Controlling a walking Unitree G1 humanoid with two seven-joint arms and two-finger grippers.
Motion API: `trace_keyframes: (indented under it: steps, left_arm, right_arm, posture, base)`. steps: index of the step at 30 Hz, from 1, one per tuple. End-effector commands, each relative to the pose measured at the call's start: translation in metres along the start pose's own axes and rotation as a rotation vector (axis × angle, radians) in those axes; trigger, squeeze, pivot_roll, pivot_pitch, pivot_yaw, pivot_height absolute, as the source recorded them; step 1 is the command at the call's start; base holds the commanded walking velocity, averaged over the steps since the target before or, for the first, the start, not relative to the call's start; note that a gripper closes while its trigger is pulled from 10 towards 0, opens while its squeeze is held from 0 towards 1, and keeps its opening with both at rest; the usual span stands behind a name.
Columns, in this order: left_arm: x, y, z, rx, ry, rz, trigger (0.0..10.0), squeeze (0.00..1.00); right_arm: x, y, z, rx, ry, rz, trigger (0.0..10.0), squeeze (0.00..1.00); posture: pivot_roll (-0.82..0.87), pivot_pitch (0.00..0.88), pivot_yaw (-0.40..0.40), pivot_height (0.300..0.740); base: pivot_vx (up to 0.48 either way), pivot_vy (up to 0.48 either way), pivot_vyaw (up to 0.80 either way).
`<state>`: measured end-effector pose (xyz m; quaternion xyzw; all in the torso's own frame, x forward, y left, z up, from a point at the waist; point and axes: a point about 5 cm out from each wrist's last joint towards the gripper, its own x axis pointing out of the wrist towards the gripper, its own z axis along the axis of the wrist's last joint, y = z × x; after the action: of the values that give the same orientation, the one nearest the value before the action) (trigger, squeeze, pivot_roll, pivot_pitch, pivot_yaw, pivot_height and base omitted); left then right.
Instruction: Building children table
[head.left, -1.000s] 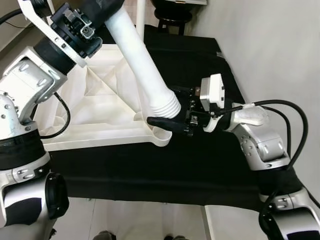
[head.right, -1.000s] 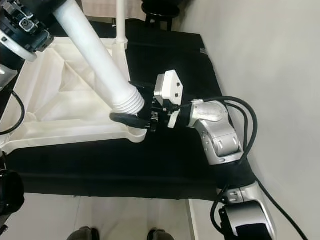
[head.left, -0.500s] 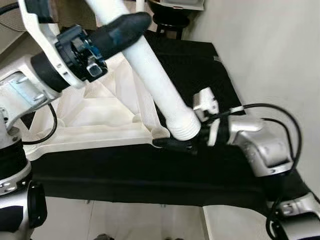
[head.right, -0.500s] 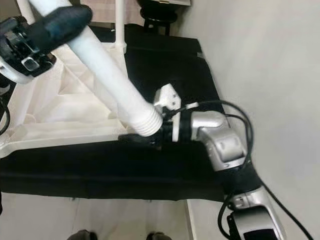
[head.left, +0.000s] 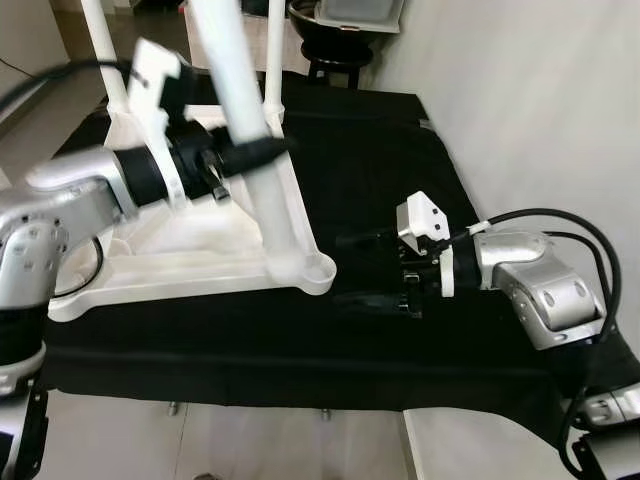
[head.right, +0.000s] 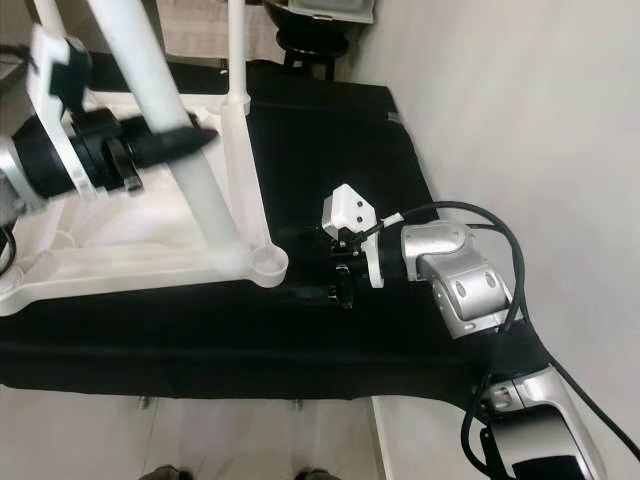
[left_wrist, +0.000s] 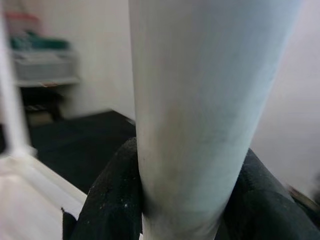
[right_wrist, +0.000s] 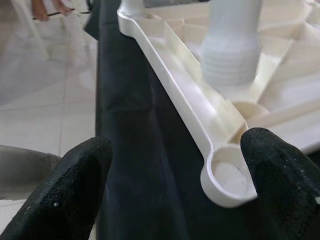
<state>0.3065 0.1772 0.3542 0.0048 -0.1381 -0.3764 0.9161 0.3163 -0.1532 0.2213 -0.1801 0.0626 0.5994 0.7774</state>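
Observation:
A white plastic tabletop (head.left: 170, 265) lies upside down on a black cloth. My left gripper (head.left: 250, 152) is shut on a white table leg (head.left: 281, 220), and its black fingers (left_wrist: 107, 200) wrap the tube. The leg stands almost upright. Its ribbed lower end (right_wrist: 231, 60) hangs above the tabletop's underside just behind the round corner socket (right_wrist: 227, 177), which is empty. My right gripper (head.left: 345, 271) is open just right of that corner, low over the cloth. One finger (right_wrist: 65, 190) is on each side of the socket, touching nothing.
Two more white legs (head.left: 275, 60) (head.left: 105, 60) stand upright at the tabletop's far corners. A dark stool (head.left: 335, 50) stands behind the cloth. A pale wall (head.left: 540, 100) runs close along the right. Tiled floor (head.left: 250, 440) shows at the near edge.
The leg swung from a steep lean to nearly upright, its ribbed end coming down by the corner socket. My right gripper drew back to the right, off the leg's end, and stands open.

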Motion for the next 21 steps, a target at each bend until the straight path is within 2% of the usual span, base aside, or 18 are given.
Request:
trace_keyframes:
  steps: [1,5,7,8,9,10,12,15,19,20,21]
  left_arm:
    - [0.001,0.003,0.009,0.015,-0.058,0.024,0.0,0.00]
    - [0.002,0.001,0.009,0.005,-0.068,-0.004,0.0,0.00]
    - [0.004,-0.018,-0.002,-0.046,-0.047,-0.138,0.0,0.00]
    - [0.004,-0.018,-0.002,-0.046,-0.047,-0.138,0.0,0.00]
    - [0.004,-0.031,-0.009,-0.079,-0.019,-0.228,0.0,0.00]
    - [0.004,-0.031,-0.009,-0.079,-0.019,-0.228,0.0,0.00]
    - [0.004,-0.046,-0.019,-0.110,0.019,-0.348,0.0,0.00]
    - [0.005,-0.049,-0.021,-0.108,0.028,-0.388,0.0,0.00]
    - [0.007,-0.049,-0.020,-0.088,0.029,-0.422,0.0,0.00]
    - [0.009,-0.049,-0.019,-0.076,0.028,-0.425,0.0,0.00]
    - [0.010,-0.049,-0.018,-0.064,0.029,-0.428,0.0,0.00]
  right_arm:
    - [0.000,0.001,-0.008,0.019,0.018,-0.007,10.0,1.00]
    - [-0.001,0.000,-0.011,0.039,0.019,-0.021,10.0,1.00]
    - [0.007,-0.005,-0.001,0.062,-0.043,-0.066,10.0,1.00]
    - [0.007,-0.005,-0.001,0.062,-0.043,-0.066,10.0,1.00]
    - [0.016,-0.007,0.008,0.064,-0.095,-0.105,10.0,1.00]
    - [0.016,-0.007,0.008,0.064,-0.095,-0.105,10.0,1.00]
    - [0.031,-0.011,0.024,0.084,-0.177,-0.156,10.0,1.00]
    - [0.036,-0.011,0.030,0.097,-0.202,-0.159,10.0,1.00]
    - [0.054,-0.001,0.041,0.109,-0.237,-0.103,10.0,1.00]
    - [0.063,0.006,0.043,0.121,-0.227,-0.073,10.0,0.63]
    - [0.070,0.012,0.043,0.132,-0.217,-0.051,10.0,0.63]
  posture:
    - [-0.10,0.088,-0.100,0.740]
    - [-0.10,0.088,-0.099,0.740]
    - [-0.10,0.089,-0.100,0.740]
    - [-0.10,0.089,-0.100,0.740]
    - [-0.10,0.091,-0.099,0.740]
    - [-0.10,0.091,-0.099,0.740]
    - [-0.10,0.091,-0.097,0.740]
    - [-0.10,0.092,-0.096,0.740]
    - [-0.10,0.094,-0.095,0.740]
    - [-0.10,0.094,-0.096,0.740]
    - [-0.10,0.094,-0.096,0.740]
  base:
    - [0.000,0.000,0.00]
    - [0.000,0.000,0.00]
    - [0.000,0.000,0.00]
    - [0.000,0.000,0.00]
    - [0.000,0.000,0.00]
    - [0.000,0.000,0.00]
    - [0.000,0.000,0.00]
    - [0.000,0.000,0.00]
    - [0.000,0.000,0.00]
    - [0.000,0.000,0.00]
    - [0.000,0.000,0.00]
